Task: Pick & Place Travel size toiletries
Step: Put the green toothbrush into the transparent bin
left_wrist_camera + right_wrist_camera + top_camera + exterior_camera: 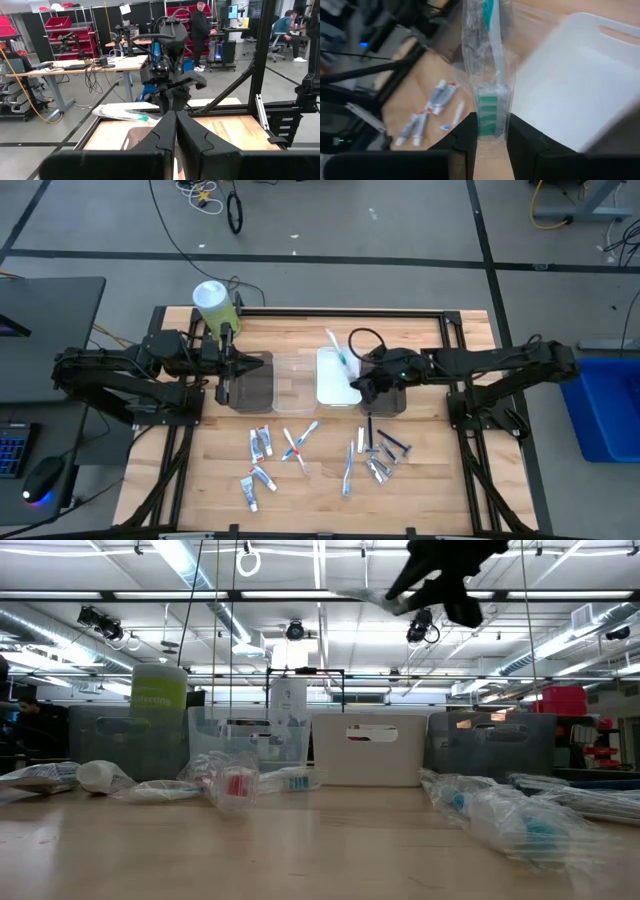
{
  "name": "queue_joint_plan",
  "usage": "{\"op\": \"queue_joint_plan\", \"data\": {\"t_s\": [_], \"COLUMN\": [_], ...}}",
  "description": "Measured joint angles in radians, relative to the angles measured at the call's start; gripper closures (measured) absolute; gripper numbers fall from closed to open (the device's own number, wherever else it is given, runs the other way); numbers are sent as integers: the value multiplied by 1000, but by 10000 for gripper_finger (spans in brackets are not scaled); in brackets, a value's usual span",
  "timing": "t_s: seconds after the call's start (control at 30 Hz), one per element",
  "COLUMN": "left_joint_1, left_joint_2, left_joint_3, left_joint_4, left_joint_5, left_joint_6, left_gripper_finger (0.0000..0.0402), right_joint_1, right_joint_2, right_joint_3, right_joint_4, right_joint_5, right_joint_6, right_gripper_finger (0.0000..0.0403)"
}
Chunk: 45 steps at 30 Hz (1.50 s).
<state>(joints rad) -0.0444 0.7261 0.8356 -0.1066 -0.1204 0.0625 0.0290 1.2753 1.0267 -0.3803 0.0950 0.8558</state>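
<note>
My right gripper [362,380] hangs over the white tray [336,377] and is shut on a toothbrush in a clear wrapper [339,350], which points toward the far left. In the low view the right gripper [440,580] is high above the table. My left gripper [228,370] is shut and waits at the left dark tray [252,382]. On the table near the front lie mini toothpaste tubes [260,443], wrapped toothbrushes [299,443], black razors [388,444] and small silvery tubes [378,469]. My right gripper [490,125] pinches the wrapped toothbrush at its head end, on the green bristles [489,107], between the two fingers [466,134]. The handle [495,35] runs straight out past the fingertips. The brush is lifted clear, roughly level above the white tray.
Four trays stand in a row: dark, clear [295,380], white, and a second dark one [388,398] under my right wrist. A big green-white canister [214,304] stands at the far left corner. People stand and sit in the room beyond [200,25].
</note>
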Motion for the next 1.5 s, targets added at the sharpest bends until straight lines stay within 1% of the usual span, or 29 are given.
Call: {"op": "queue_joint_plan", "data": {"t_s": [0.2,0.33,0.4,0.5,0.6,0.7,0.87,0.93,1.03,1.33,1.43,1.5], "left_joint_1": [0,0,0,0,0,0,0,0,0,0,0,0], "left_joint_2": [0,0,0,4,23,55,122,151,194,306,347,377], "left_joint_3": [0,0,0,0,-1,-1,-1,-1,-1,0,-1,-1], "left_joint_4": [0,0,0,3,22,90,230,289,346,453,526,588], "left_joint_5": [0,0,0,-1,-22,-52,-109,-118,-131,-187,-185,-179], "left_joint_6": [-4,-2,-5,-43,-126,-204,-216,-218,-247,-354,-366,-367], "left_gripper_finger": [379,379,379,379,379,379,371,356,321,181,150,137], "right_joint_1": [-20,-24,-24,-23,-22,-22,-21,-21,-21,-21,-15,-7], "right_joint_2": [62,73,73,73,73,73,73,73,73,73,73,73], "right_joint_3": [0,0,0,0,0,0,0,0,0,0,0,0], "right_joint_4": [149,167,170,182,212,252,312,333,361,473,518,539], "right_joint_5": [-55,-55,-55,-73,-73,-72,-72,-72,-73,-74,-74,-73], "right_joint_6": [-3,-6,-33,-103,-159,-186,-222,-235,-258,-331,-362,-382], "right_gripper_finger": [314,311,311,313,313,312,313,312,312,312,313,314]}}
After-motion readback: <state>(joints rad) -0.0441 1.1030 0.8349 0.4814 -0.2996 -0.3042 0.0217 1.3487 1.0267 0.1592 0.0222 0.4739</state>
